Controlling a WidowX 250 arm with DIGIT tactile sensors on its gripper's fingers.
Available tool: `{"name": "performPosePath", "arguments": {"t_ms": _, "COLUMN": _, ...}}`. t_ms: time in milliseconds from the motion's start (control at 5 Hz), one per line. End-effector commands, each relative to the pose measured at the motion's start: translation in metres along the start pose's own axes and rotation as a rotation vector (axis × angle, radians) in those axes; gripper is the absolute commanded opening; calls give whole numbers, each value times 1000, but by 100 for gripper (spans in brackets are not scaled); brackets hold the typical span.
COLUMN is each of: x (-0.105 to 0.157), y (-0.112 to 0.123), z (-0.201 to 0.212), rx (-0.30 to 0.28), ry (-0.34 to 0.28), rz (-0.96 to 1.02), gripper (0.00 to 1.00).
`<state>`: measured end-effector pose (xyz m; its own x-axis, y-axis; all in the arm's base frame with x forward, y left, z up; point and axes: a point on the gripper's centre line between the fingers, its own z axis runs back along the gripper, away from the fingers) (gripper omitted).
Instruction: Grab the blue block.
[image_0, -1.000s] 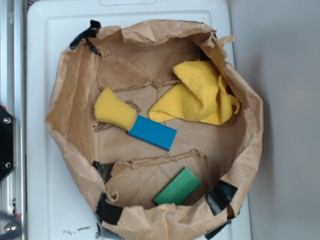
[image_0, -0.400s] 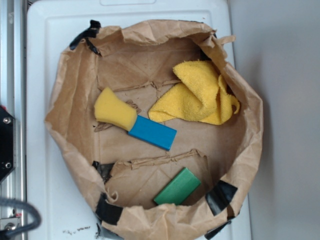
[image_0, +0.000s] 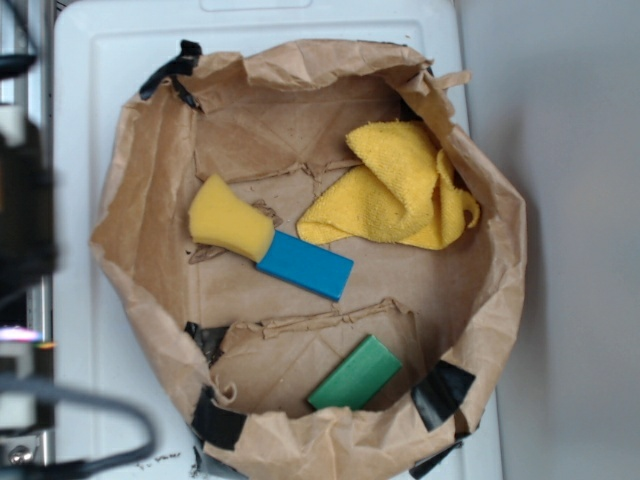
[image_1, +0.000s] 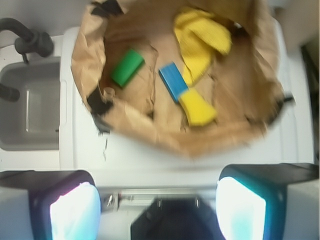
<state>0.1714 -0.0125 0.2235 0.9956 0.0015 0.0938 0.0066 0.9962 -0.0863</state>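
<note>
Gripper (image_1: 159, 200) is spread wide and holding nothing, its two fingers sitting at the bottom corners of the wrist view, well short of the paper bag (image_0: 150, 300); in the exterior view the arm is only a dark blur at the left edge. Looks like the approach step, no reach into the bag yet. Next move calls for travelling over the bag rim, lining the jaws across the short side of the blue block (image_0: 305, 265), then dropping down. The bag is open on a white tray (image_0: 90, 400) and holds four things: blue block near the middle, touching a yellow sponge (image_0: 230, 217) at one end; a yellow cloth (image_0: 395, 190) near it; a green block (image_0: 354, 375) apart in the lower fold.
</note>
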Motion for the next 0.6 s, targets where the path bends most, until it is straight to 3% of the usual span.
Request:
{"name": "performPosePath", "arguments": {"t_ms": 0, "x": 70, "y": 16, "z": -41, "rx": 23, "ry": -61, "rz": -56, "gripper": 100}}
{"name": "performPosePath", "arguments": {"t_ms": 200, "x": 116, "y": 41, "z": -89, "rx": 65, "ry": -44, "rz": -116, "gripper": 100}}
{"name": "performPosePath", "arguments": {"t_ms": 400, "x": 162, "y": 44, "z": -105, "rx": 84, "ry": -15, "rz": -72, "gripper": 100}}
